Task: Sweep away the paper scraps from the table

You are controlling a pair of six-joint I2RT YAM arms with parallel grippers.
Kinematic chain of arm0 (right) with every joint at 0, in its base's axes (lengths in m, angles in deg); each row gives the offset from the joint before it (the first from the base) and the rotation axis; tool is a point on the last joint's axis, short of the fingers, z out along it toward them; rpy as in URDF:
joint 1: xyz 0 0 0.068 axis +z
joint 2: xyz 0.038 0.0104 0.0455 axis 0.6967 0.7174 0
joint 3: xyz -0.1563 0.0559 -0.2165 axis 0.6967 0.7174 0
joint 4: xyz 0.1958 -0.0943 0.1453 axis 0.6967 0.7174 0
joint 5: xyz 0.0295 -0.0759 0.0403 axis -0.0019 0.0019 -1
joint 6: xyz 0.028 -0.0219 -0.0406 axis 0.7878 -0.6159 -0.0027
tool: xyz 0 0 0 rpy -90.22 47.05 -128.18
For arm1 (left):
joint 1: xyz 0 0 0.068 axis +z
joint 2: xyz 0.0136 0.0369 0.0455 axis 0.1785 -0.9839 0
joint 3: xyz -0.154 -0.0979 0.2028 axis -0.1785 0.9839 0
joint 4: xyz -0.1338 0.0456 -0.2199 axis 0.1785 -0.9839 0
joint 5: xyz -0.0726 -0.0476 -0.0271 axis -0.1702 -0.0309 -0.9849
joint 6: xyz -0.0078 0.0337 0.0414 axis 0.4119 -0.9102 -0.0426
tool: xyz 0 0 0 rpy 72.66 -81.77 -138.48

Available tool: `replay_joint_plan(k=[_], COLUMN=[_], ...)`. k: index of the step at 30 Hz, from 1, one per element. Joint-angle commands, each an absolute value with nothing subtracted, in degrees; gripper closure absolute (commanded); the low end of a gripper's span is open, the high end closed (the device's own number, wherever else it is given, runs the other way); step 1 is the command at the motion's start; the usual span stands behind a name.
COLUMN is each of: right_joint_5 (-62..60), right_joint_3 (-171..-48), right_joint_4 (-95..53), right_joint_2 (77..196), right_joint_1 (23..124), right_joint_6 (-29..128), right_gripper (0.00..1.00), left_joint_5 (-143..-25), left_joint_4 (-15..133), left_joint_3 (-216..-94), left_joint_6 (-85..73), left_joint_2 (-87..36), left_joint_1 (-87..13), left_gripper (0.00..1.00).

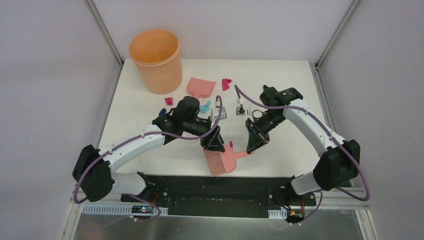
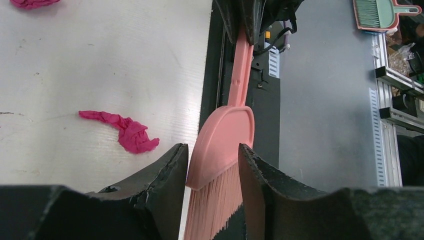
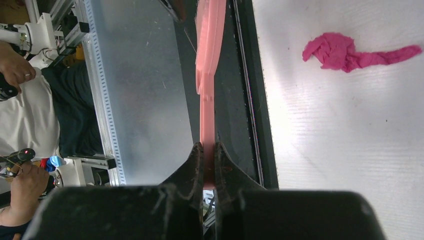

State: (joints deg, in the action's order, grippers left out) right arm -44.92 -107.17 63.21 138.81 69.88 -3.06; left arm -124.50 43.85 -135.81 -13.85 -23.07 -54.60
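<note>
The paper scraps [image 1: 169,101] lie mostly on the far half of the table [image 1: 280,85] around the salmon dustpan [image 1: 201,87], with one magenta wad [image 2: 125,132] just beyond the hand brush [image 1: 223,160]. The brush hangs at the near edge, its long axis left to right. The right gripper [image 1: 249,148] pinches its handle, and the left gripper [image 1: 216,146] is part open around its head. The scraps lie far of both, nearer the left arm.

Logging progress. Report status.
Right hand shut on brush handle; left hand part open around its head. Scraps unswept on table. Dustpan idle; nothing seen blocking.
</note>
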Motion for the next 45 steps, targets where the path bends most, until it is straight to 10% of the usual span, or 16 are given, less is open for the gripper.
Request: replay_joint_plan(k=[1,6,17,23,26,45], right_joint_5=[-51.1,-52.5,-48.5,-57.2,-59.1,-62.9], right_joint_3=[-110.6,-110.6,-111.8,-110.4,-108.0,-99.5], right_joint_4=[65.1,67.5,64.1,53.4,49.9,52.0], right_joint_2=[139.4,140.0,140.0,135.8,133.5,126.9], right_joint_1=[69.9,69.9,69.9,61.1,57.4,57.5], right_joint_6=[-4.7,-6.9,-3.6,8.1,9.7,5.1], right_gripper=[1.0,1.0,0.99,0.43,0.31,0.28], left_joint_5=[-126.8,-122.5,-131.5,-135.4,-139.2,-142.0], left_joint_4=[44.3,43.7,45.5,55.6,60.1,67.1], left_joint_3=[-135.7,-135.5,-136.2,-133.5,-133.5,-133.4], left_joint_6=[-15.0,-15.8,-13.9,-6.4,-1.6,5.5], left_joint_2=[-23.4,-23.1,-25.3,-21.7,-23.0,-27.8], left_joint_1=[-55.5,-55.5,-55.6,-51.9,-51.2,-49.7], left_gripper=[0.59,0.53,1.0,1.0,1.0,1.0])
